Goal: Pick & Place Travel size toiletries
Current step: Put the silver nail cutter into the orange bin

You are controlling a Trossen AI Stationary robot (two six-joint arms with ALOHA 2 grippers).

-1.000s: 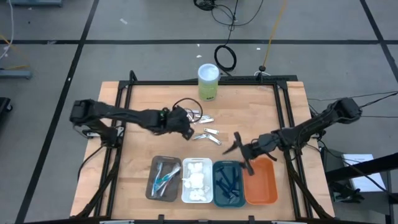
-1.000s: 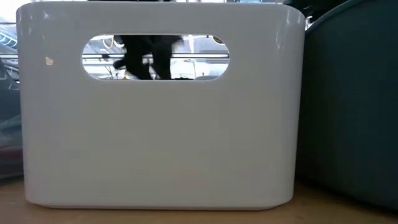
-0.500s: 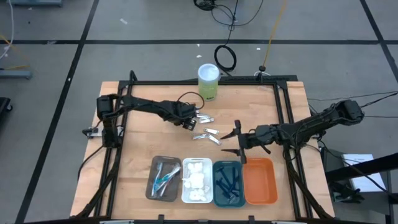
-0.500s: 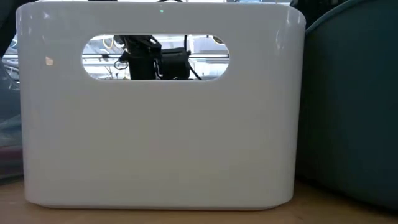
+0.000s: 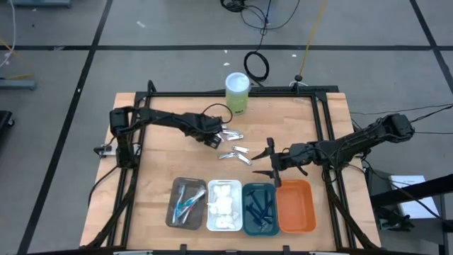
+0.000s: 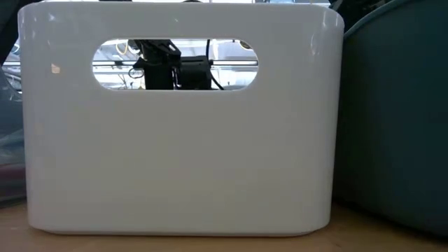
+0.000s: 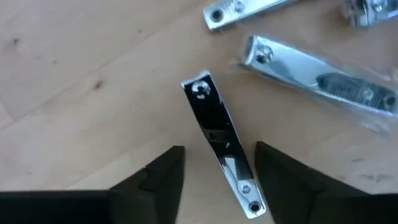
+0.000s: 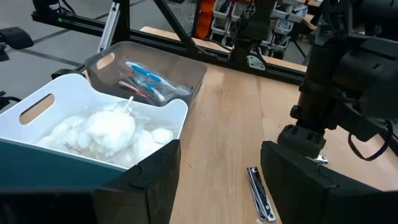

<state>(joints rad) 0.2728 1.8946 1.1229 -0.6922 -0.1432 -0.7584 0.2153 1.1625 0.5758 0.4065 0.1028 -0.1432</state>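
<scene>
Several small silver metal tools [image 5: 236,150] lie loose on the wooden table's middle. My left gripper [image 5: 214,139] points down over them, open, with its fingers standing on either side of one silver tool [image 7: 221,146] that lies flat on the wood; no touch shows. Two more silver tools [image 7: 317,78] lie just beyond it. My right gripper [image 5: 270,163] hovers open and level, nothing between its fingers, above the table just beyond the teal tray [image 5: 260,207]. White wads [image 8: 112,130] fill the white tray [image 5: 224,205], toothbrushes [image 8: 146,81] lie in the grey tray [image 5: 185,202], and dark blue razors [image 5: 260,205] lie in the teal tray.
The orange tray [image 5: 296,205] ends the row of trays along the near edge. A tall green-and-white canister [image 5: 237,93] stands at the far edge. In the low view the white tray's wall [image 6: 175,154] fills the picture. A black frame [image 5: 322,127] borders the table.
My left gripper has swung toward the silver tools, tipped to point straight down and sunk close to the table, now straddling one tool. My right gripper has drawn a little away from the orange tray toward the table's middle.
</scene>
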